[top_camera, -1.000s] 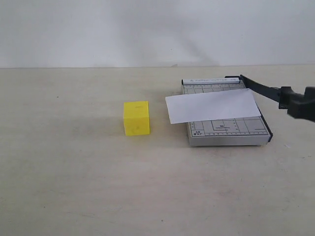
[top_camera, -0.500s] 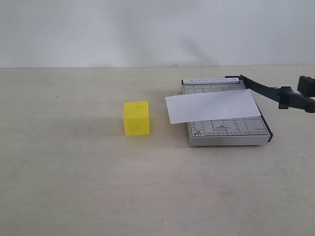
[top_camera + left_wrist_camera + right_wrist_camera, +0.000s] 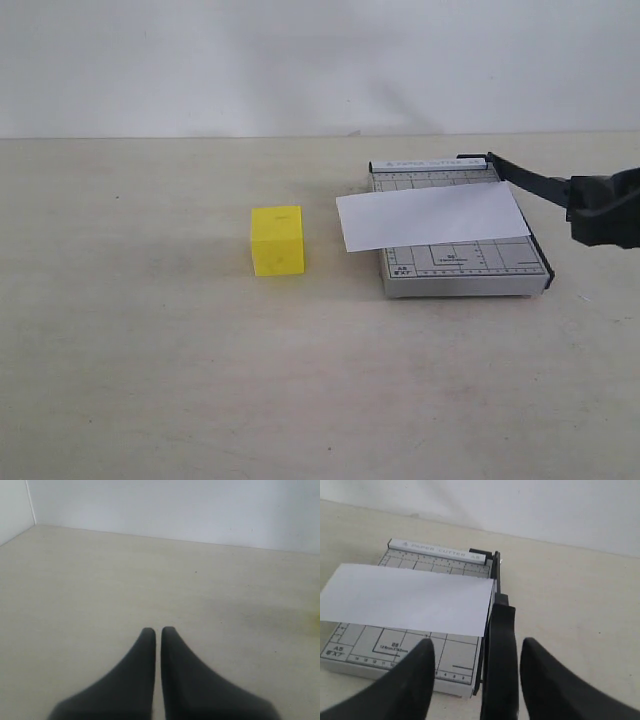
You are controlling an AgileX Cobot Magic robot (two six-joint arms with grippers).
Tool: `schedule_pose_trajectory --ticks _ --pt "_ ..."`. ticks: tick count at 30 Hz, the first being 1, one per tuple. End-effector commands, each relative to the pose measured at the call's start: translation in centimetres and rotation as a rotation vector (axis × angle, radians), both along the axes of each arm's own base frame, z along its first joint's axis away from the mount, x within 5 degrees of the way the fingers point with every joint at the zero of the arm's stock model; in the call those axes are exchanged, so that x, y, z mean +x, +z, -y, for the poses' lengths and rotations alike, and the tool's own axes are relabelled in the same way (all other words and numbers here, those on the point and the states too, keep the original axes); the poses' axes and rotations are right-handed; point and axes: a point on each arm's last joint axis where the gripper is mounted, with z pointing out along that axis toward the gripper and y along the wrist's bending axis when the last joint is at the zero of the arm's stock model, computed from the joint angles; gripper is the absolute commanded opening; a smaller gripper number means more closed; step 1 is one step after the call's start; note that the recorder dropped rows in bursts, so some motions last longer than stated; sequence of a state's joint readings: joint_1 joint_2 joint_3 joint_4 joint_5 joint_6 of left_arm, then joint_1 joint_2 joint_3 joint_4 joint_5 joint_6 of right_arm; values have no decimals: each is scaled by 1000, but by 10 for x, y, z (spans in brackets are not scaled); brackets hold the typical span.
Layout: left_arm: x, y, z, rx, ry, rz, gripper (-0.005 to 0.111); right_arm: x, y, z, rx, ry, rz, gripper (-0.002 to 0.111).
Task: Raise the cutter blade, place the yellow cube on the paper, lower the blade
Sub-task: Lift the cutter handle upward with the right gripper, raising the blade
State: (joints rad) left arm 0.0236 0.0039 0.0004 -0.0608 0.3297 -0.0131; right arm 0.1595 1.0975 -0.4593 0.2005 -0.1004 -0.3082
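The yellow cube (image 3: 277, 240) sits on the table left of the grey cutter base (image 3: 468, 268). The white paper (image 3: 432, 216) lies across the base, its left end hanging over the edge. The cutter blade (image 3: 530, 180) is tilted up from its hinge at the back, and its thick handle (image 3: 499, 650) runs between the fingers of my right gripper (image 3: 478, 642). That gripper is open, with a gap on each side of the handle, and shows at the right edge (image 3: 606, 210). My left gripper (image 3: 158, 630) is shut on nothing, over bare table, and is out of the exterior view.
The beige table (image 3: 150, 380) meets a white wall at the back. In the right wrist view the paper (image 3: 410, 599) covers the middle of the gridded base (image 3: 380, 647).
My right gripper moved up and right off the handle end, then came back down around it. The blade, paper and cube have not moved.
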Motion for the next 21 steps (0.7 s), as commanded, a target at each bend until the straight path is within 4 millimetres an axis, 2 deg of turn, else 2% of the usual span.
schedule_pose_trajectory --ticks 1,3,5,8,10,16,21 --pt "0 2 0 2 -4 19 4 12 -11 -1 -16 -4 -19 47" --pt "0 2 0 2 -4 19 4 15 -16 -2 -20 -4 -39 46" --pt "0 2 0 2 -4 19 4 15 -18 -2 -13 -9 -47 41" --pt "0 2 0 2 -4 19 4 16 -17 -1 3 -23 -36 20" --pt "0 2 0 2 -4 19 4 16 -16 -1 -2 -21 -30 -1" --pt "0 2 0 2 -4 19 4 19 -11 -1 -8 -24 22 0" --pt "0 2 0 2 -4 19 4 27 4 -3 -1 -21 65 0"
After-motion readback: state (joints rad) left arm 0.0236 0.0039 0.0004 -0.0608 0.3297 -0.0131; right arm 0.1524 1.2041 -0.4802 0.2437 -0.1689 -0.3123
